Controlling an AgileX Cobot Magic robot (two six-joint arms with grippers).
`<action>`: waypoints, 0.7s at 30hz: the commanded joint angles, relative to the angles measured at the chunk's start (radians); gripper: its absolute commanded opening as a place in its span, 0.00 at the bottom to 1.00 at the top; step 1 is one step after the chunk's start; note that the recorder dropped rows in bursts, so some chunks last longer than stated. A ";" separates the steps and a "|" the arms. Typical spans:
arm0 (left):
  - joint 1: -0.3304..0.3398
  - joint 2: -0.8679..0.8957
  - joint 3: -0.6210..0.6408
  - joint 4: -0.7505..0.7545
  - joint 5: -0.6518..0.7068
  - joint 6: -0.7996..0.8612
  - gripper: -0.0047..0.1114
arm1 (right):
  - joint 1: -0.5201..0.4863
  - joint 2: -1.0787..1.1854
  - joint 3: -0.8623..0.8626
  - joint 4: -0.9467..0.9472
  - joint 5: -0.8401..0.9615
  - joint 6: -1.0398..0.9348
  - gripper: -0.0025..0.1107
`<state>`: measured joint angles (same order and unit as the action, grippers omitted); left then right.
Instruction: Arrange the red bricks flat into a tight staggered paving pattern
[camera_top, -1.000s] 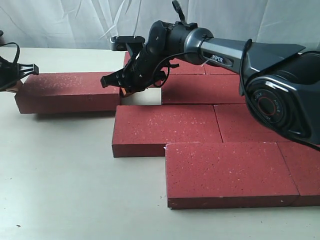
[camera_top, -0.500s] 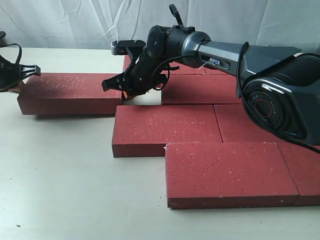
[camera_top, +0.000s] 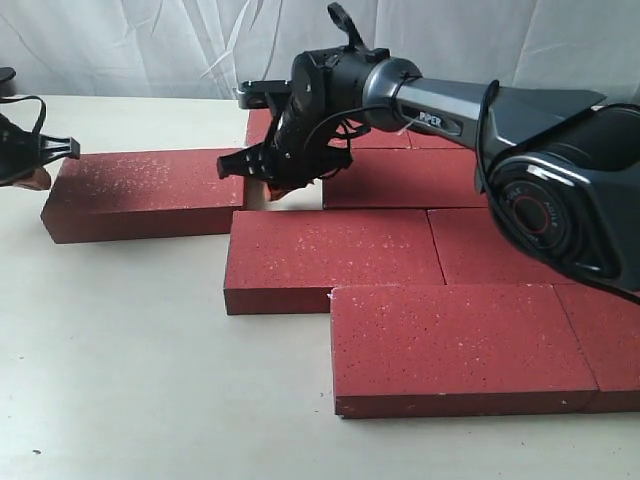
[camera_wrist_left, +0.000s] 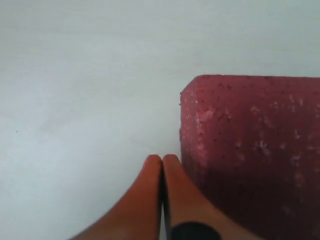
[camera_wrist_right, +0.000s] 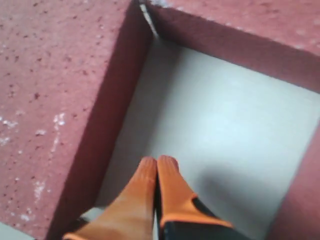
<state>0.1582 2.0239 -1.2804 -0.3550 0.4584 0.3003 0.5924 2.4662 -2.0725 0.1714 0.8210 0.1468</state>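
The exterior view's edge cuts off the left arm (camera_top: 20, 155), and the right arm (camera_top: 450, 105) hides much of the rear red bricks (camera_top: 390, 140). The front right brick (camera_top: 615, 340) runs out of frame; the left wrist view crops the loose brick (camera_wrist_left: 250, 150).

Off-white table (camera_top: 130, 390), red bricks (camera_top: 330, 255) lying flat in staggered rows

Red bricks (camera_top: 330, 250): rough, matt, gritty, fine white speckle. Counter (camera_top: 120, 380): smooth, pale, matt. Right arm casing (camera_top: 570, 130): dark hard plastic, slight sheen. Fingers (camera_wrist_right: 141, 192): orange, smooth, rubbery look. Far backdrop (camera_top: 120, 40): white cloth, creased.
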 joint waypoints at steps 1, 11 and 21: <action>-0.010 -0.001 0.005 0.013 -0.055 -0.007 0.04 | -0.035 -0.062 -0.007 -0.080 0.067 0.042 0.02; -0.012 0.063 0.005 -0.025 -0.040 -0.001 0.04 | -0.074 -0.185 -0.007 -0.155 0.104 0.082 0.02; -0.012 0.065 0.005 -0.382 -0.057 0.431 0.04 | -0.074 -0.188 -0.007 -0.165 0.106 0.082 0.02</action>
<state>0.1556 2.0893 -1.2745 -0.5900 0.4027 0.6098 0.5229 2.2829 -2.0733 0.0133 0.9273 0.2276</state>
